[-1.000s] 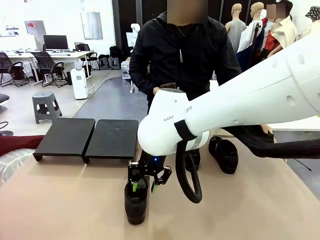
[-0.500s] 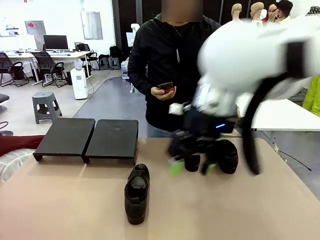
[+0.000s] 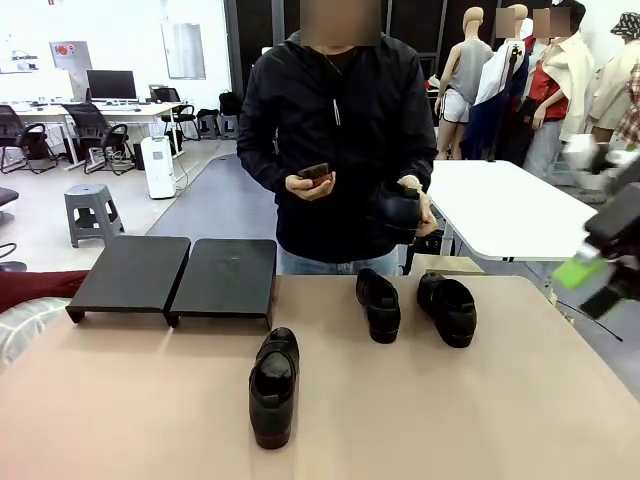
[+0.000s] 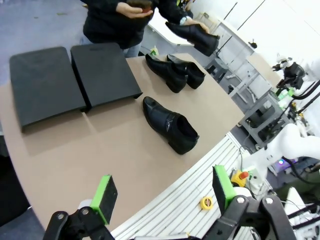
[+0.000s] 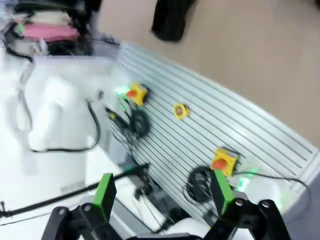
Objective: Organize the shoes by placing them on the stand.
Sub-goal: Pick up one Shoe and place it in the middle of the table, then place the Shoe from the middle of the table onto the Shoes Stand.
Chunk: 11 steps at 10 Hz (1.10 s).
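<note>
right gripper (image 5: pixel 162 192), released and empty, has swung away to the right edge; lower-centre shoe (image 3: pixel 273 388) remains off the stand (image 3: pixel 228 278).

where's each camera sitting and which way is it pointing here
Front view: fixed on the robot's side, facing across the tan table at a person holding a glossy black leather loafer; right claw blurred at right edge.
Left wrist view: above the table's near edge, looking down across it; open left claw at bottom.
Right wrist view: blurred, aimed down at the ribbed metal rail; open right claw at bottom.
Shared: front and left wrist both show two matte black sloped stands.
</note>
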Each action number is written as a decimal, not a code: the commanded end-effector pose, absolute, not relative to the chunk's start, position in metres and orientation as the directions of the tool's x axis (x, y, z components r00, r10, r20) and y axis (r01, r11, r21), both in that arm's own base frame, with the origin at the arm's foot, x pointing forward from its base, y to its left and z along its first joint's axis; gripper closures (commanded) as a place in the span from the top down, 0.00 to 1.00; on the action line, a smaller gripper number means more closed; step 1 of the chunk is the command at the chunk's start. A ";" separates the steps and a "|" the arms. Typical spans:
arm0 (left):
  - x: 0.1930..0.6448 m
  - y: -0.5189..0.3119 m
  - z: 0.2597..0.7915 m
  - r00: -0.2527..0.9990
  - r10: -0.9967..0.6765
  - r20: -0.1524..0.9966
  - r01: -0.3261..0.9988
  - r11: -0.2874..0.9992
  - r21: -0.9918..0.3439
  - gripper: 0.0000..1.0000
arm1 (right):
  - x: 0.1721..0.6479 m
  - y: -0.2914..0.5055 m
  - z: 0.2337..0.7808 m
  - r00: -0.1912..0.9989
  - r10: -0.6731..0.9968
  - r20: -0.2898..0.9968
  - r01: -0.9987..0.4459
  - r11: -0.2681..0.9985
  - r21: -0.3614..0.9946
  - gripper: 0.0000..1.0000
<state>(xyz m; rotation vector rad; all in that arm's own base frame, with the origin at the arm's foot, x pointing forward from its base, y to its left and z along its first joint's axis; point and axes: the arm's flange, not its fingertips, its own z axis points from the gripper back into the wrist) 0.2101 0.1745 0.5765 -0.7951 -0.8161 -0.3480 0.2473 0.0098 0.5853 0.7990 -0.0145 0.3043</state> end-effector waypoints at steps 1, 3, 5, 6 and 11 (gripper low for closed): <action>0.210 0.174 0.577 0.635 0.015 0.772 0.577 0.655 -0.487 1.00 | 0.239 -0.008 0.557 0.959 0.140 0.248 -0.283 0.557 0.781 1.00; 0.210 0.174 0.577 0.635 0.015 0.772 0.577 0.655 -0.487 1.00 | 0.252 0.007 0.544 0.974 0.091 0.206 -0.218 0.609 0.763 1.00; 0.210 0.174 0.577 0.635 0.015 0.772 0.577 0.655 -0.487 1.00 | 0.238 -0.025 0.563 0.973 0.134 0.189 -0.231 0.583 0.779 1.00; 0.210 0.174 0.577 0.635 0.015 0.772 0.577 0.655 -0.487 1.00 | 0.238 -0.025 0.563 0.973 0.134 0.189 -0.231 0.583 0.779 1.00; 0.210 0.174 0.577 0.635 0.015 0.772 0.577 0.655 -0.487 1.00 | 0.238 -0.025 0.563 0.973 0.134 0.189 -0.231 0.583 0.779 1.00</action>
